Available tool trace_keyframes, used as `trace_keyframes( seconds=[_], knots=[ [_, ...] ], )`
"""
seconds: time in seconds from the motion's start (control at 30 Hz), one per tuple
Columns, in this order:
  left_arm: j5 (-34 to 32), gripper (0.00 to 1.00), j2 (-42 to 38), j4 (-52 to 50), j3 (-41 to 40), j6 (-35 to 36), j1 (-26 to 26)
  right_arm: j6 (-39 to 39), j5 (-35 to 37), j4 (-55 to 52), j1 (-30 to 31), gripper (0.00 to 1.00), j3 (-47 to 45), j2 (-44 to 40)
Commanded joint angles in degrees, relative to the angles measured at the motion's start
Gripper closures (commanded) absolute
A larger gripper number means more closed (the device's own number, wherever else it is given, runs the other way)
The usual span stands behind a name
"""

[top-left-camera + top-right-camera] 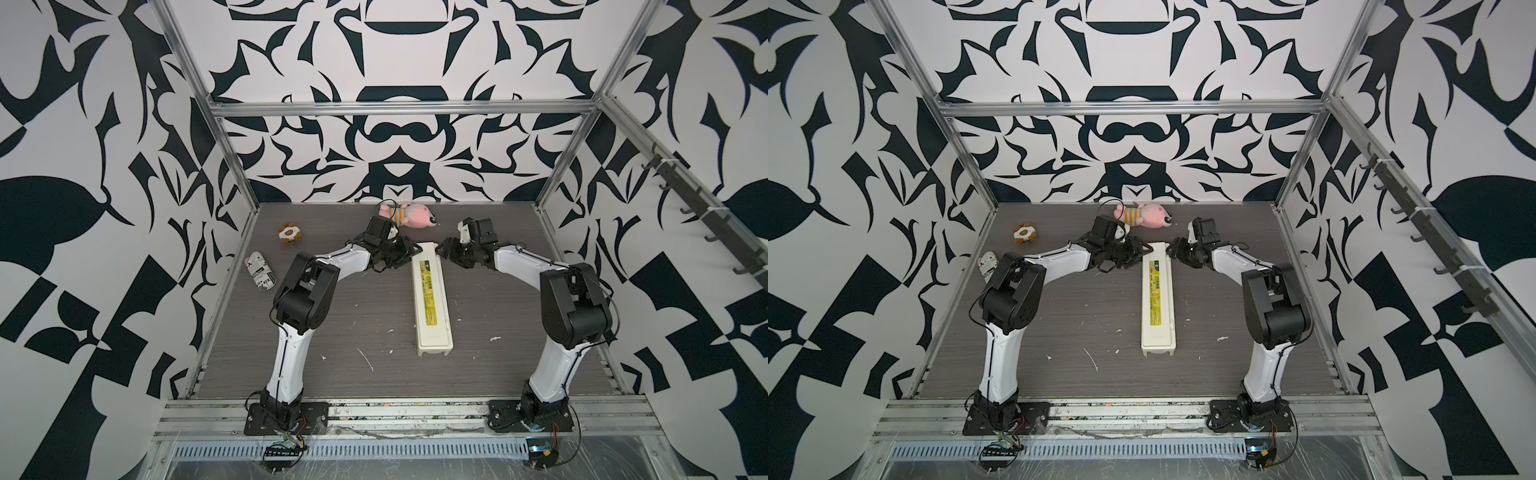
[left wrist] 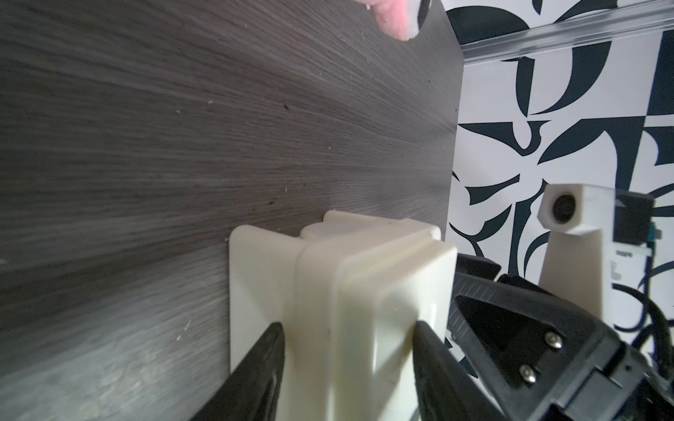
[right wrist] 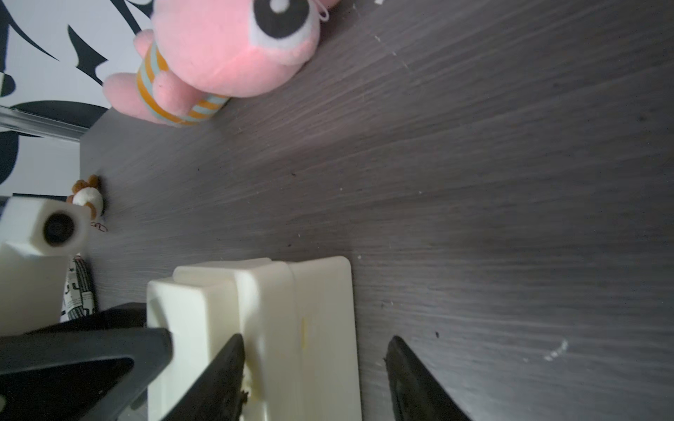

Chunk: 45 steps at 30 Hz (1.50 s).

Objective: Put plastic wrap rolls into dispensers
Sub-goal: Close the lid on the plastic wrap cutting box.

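Between left jaws: left gripper [image 2: 348,328] clamped across far end of dispenser [image 1: 430,299], lid down.
Between right jaws: right gripper [image 3: 316,340] apart, straddling same end's edge; one finger touching, other clear, over table [image 1: 353,324].
Behind jaws: dispenser lies flat, running toward arm bases.
Beyond jaws: pink plush [image 3: 226,47], near.
Far off left jaws: newsprint cylinder [image 1: 259,272].
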Motion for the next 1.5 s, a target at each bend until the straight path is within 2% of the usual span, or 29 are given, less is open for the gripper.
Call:
trace_keyframes(
  seconds=[0.0,0.13,0.4,0.6,0.73,0.97,1.1,1.2,1.47],
  knots=[
    [-4.81,0.42,5.43,-12.02,-4.33,1.05,-0.18,-0.43,-2.7,-6.85,0.54,0.35,-1.41,-4.67],
    [-4.82,0.42,5.32,-11.75,-4.75,1.04,-0.18,0.69,-4.43,-6.49,-0.37,0.35,-3.17,-8.07],
    [-4.42,0.42,5.34,-11.49,-4.22,1.08,-0.3,1.35,-4.95,-6.89,-0.27,0.45,-10.74,-11.34],
    [-3.97,0.42,5.51,-11.31,-4.13,1.11,-0.69,1.4,-6.14,-5.09,0.24,0.52,-12.42,-7.93],
    [-3.67,0.41,5.26,-11.14,-4.48,1.09,-1.64,0.56,-1.08,-8.09,1.38,0.57,-11.17,-4.95],
    [-1.59,0.24,4.99,-9.92,-4.84,1.38,-4.75,2.52,-0.12,-5.71,1.34,0.72,-11.31,-0.26],
    [-2.69,0.21,6.79,-12.14,-2.63,1.36,-6.78,3.64,-6.41,-0.11,1.05,0.75,-12.76,-1.34],
    [-2.82,0.22,8.31,-13.07,-0.44,0.87,-7.76,4.89,-14.06,4.24,1.05,0.71,-12.83,-1.36],
    [-3.5,0.24,8.42,-15.9,2.59,0.45,-9.4,12.87,-26.81,17.1,1.05,0.61,-16.18,-2.95]
  ],
)
